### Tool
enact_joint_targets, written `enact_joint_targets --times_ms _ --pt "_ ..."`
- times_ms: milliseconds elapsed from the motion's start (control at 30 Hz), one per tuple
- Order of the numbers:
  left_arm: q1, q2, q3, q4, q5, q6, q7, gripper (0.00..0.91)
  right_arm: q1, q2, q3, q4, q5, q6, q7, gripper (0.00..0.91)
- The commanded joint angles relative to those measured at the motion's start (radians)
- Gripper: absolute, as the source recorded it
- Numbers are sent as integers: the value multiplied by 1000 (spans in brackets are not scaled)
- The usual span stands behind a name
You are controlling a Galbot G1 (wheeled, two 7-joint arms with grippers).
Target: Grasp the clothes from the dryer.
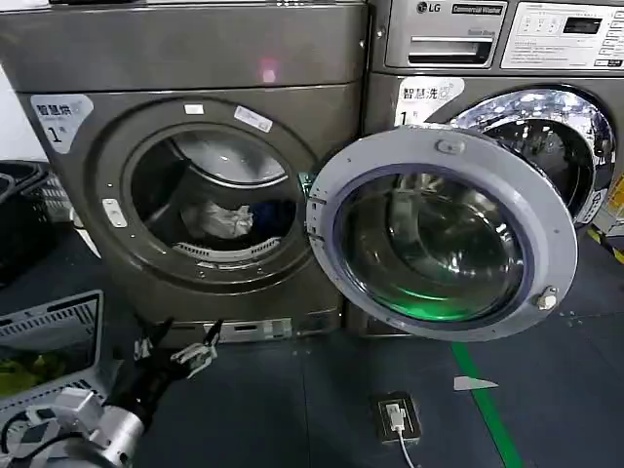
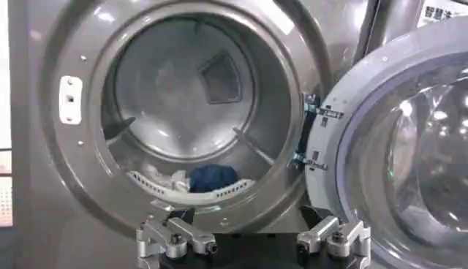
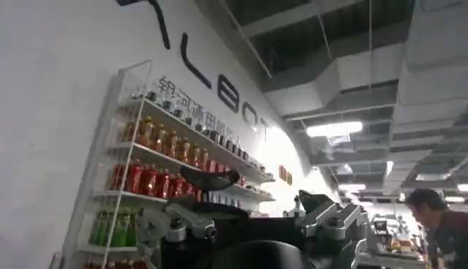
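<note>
From the head view, the dryer [image 1: 185, 166] stands with its round door [image 1: 444, 234] swung wide to the right, partly covering the LG machine [image 1: 507, 58] next to it. The clothes [image 1: 229, 219], a pale heap with a dark blue piece, lie low inside the drum. A grey mesh basket [image 1: 54, 336] sits on the floor at lower left, a small plug box [image 1: 398, 417] lies farther right. The left gripper [image 1: 180, 343] hangs low before the machine, fingers spread, holding nothing.

From the left wrist view, the clothes [image 2: 208, 179] rest at the drum's front lip, nothing between them and the left gripper [image 2: 252, 241], its jaws wide apart and empty.

From the right wrist view, the right gripper [image 3: 256, 223] points up toward a bottle shelf [image 3: 168, 168], spread open, empty.
</note>
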Motion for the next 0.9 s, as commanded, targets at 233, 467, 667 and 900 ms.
enact_joint_targets --times_ms 233,467,667,900 --pt "-2 6 -9 -6 -4 -2 1 907 -5 4 -5 6 -1 67 -18 907" --pt "0 8 -15 -13 -9 -1 0 907 -7 6 -7 12 0 79 -22 907" --pt "3 13 -20 -18 -15 -1 0 907 -8 8 -8 15 0 84 -23 907" --pt "1 10 -21 -14 -15 -1 0 907 -6 15 -12 19 0 86 -24 907"
